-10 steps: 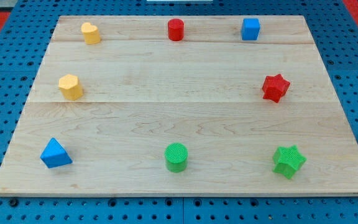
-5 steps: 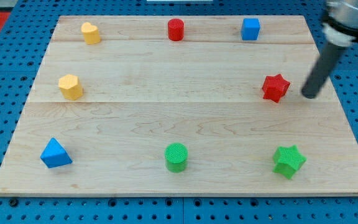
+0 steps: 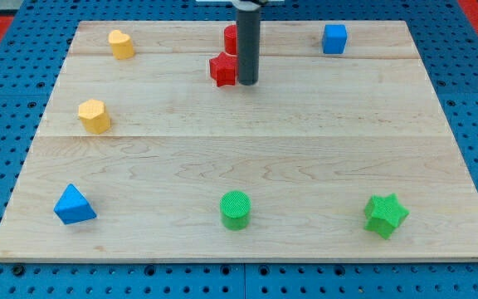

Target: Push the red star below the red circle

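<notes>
The red star [image 3: 221,69] lies near the view's top centre, just below and slightly left of the red circle [image 3: 231,37], which the rod partly hides. My tip [image 3: 247,83] rests on the board against the star's right side. The rod rises straight up out of the view's top.
A wooden board [image 3: 247,158] carries the other blocks: a yellow block [image 3: 121,43] at top left, a yellow block [image 3: 95,115] at mid left, a blue cube [image 3: 334,38] at top right, a blue triangle [image 3: 74,205] at bottom left, a green circle [image 3: 236,209] at bottom centre, a green star [image 3: 385,215] at bottom right.
The rod came in from the right and swept left and up across the board. The red star moved with it from the right side to just below the red circle.
</notes>
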Controlling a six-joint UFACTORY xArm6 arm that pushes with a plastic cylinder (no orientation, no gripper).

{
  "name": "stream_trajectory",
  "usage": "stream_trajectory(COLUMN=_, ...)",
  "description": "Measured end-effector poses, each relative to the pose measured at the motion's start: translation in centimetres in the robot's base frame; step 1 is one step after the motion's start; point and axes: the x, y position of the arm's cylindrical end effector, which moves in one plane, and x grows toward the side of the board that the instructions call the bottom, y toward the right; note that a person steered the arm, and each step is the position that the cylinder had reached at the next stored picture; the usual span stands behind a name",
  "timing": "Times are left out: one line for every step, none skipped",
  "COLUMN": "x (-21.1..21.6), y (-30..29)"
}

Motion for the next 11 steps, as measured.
stream_trajectory(x=0.8, y=-4.4)
stream_trajectory(x=-3.2, y=-7.6)
stream_trajectory(x=-5.0, y=-7.4)
stream_trajectory(x=-3.7, y=-11.0)
stream_trajectory(x=-1.2, y=-7.8)
stream_trajectory(x=-1.7, y=-5.7)
stream_trajectory(x=-4.0, y=-3.9)
stream_trajectory(x=-4.1, y=-3.9)
stream_trajectory(x=-0.8, y=0.5)
stream_trajectory(x=-1.4, y=10.5)
stream_trajectory(x=-5.9, y=17.3)
